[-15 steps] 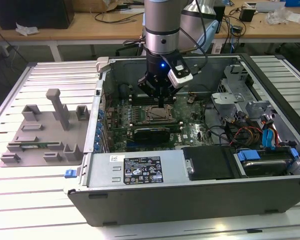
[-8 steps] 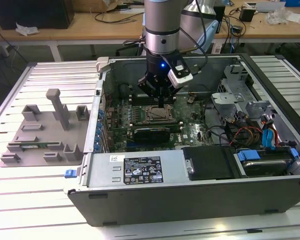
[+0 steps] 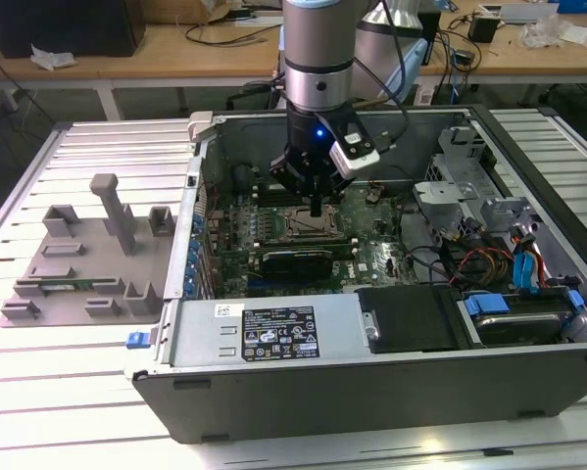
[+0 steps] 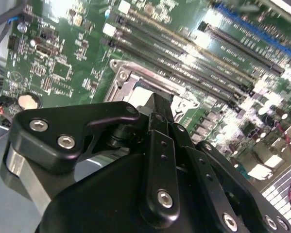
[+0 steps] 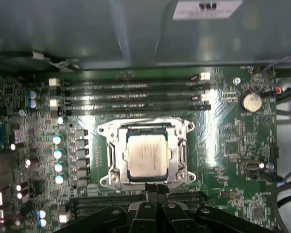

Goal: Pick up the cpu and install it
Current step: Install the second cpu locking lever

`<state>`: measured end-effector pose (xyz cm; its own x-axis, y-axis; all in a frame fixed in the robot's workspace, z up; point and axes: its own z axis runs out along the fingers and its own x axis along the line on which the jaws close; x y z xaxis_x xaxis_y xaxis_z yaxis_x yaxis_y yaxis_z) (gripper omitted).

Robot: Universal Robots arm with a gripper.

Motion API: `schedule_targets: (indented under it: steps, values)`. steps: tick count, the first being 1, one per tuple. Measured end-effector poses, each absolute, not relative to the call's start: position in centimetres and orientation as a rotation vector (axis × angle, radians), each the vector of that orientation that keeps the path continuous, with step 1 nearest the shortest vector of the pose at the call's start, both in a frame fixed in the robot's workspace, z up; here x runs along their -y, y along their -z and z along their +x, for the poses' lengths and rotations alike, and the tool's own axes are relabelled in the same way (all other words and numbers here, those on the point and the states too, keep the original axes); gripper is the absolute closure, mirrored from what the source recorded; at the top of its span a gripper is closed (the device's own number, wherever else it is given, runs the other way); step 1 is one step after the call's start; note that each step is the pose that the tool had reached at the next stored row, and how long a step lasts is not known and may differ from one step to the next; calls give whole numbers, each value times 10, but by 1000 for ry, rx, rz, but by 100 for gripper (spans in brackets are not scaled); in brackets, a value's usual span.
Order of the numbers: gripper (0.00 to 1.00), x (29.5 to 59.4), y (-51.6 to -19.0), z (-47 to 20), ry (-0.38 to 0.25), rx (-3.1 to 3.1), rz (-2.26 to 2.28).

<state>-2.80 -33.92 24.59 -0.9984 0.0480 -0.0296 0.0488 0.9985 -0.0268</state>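
The cpu (image 5: 146, 156), a small silvery square chip, lies flat inside the metal-framed socket (image 5: 109, 160) on the green motherboard (image 5: 228, 141). In the first wrist view my gripper (image 5: 156, 187) hovers just off one edge of the socket, its black fingers pressed together with nothing between them. The exterior view has the gripper (image 3: 316, 207) pointing straight down over the socket (image 3: 301, 224) in the middle of the open computer case (image 3: 371, 392). In the second wrist view the fingers (image 4: 161, 108) cover part of the socket frame (image 4: 130, 73).
Memory slots (image 5: 130, 92) run along one side of the socket, and a dark expansion card (image 3: 295, 260) lies on the other. Drive cages and cables (image 3: 489, 245) crowd the case toward the exterior view's right. A grey fixture tray (image 3: 87, 250) sits on the table outside the case.
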Motion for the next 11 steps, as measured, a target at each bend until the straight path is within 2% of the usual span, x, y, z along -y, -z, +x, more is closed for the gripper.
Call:
schedule_targets:
  steps: [11]
  values:
    - [89,355,-245,-36,42,-3107,75]
